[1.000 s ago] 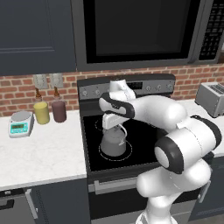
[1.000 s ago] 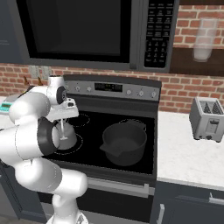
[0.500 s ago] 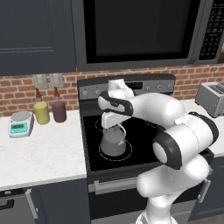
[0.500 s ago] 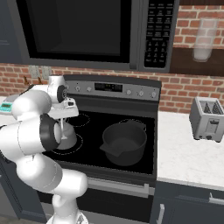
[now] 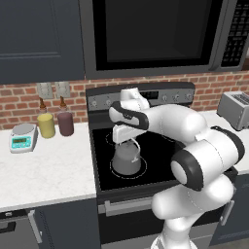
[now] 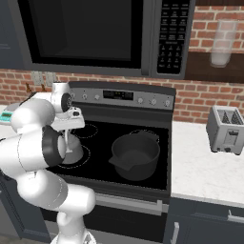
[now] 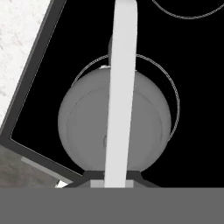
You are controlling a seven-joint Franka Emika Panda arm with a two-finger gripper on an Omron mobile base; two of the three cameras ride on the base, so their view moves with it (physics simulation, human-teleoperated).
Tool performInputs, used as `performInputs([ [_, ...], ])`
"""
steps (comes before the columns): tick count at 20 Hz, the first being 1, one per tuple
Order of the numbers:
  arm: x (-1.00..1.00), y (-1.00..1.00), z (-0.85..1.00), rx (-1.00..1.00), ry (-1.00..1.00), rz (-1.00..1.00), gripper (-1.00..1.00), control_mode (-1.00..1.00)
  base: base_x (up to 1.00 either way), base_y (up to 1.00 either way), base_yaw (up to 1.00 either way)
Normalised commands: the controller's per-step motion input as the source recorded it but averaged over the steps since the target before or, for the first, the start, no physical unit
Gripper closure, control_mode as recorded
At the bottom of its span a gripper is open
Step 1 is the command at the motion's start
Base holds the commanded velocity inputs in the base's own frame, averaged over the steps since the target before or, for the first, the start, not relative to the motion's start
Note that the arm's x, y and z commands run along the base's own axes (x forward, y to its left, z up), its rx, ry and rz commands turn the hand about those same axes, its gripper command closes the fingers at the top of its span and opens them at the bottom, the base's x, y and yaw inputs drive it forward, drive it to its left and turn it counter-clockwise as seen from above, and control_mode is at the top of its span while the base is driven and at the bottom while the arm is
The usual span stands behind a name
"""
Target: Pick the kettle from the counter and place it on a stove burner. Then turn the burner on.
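Observation:
The small grey kettle (image 5: pixel 126 160) stands upright inside the large dashed burner ring (image 5: pixel 113 171) at the front left of the black cooktop. My gripper (image 5: pixel 127 142) hangs straight above it, shut on its thin arched handle (image 7: pixel 120 87). Looking down in the hand view, the kettle's round body (image 7: pixel 83 122) nearly covers the stove burner ring (image 7: pixel 176 98), and the handle runs up from my gripper (image 7: pixel 114 180). In the right base view my arm hides most of the kettle (image 6: pixel 72 153). The white counter (image 5: pixel 48 170) lies left of the stove.
A wide black pot (image 6: pixel 135 155) sits on the front right of the cooktop. A scale (image 5: pixel 22 137) and two jars (image 5: pixel 47 125) stand at the back of the left counter. A toaster (image 6: pixel 225 129) is on the right counter. Stove knobs (image 6: pixel 140 100) line the back panel.
The gripper keeps its hold on the kettle's handle. The arm has shifted only slightly, with the kettle staying over the front-left ring.

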Motion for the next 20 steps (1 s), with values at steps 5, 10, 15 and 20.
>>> performInputs([
  [5,-0.02,0.0,0.0,0.0,0.0,-0.02,1.0,-1.0,0.0,0.0,0.0],
  [10,0.07,0.0,0.0,-0.04,0.0,-0.01,1.0,-1.0,0.0,0.0,0.0],
  [15,0.16,0.0,0.0,-0.04,0.0,-0.01,1.0,-1.0,0.0,0.0,0.0],
  [20,0.0,0.0,0.0,0.0,0.0,-0.01,1.0,-1.0,0.0,0.0,0.0],
])
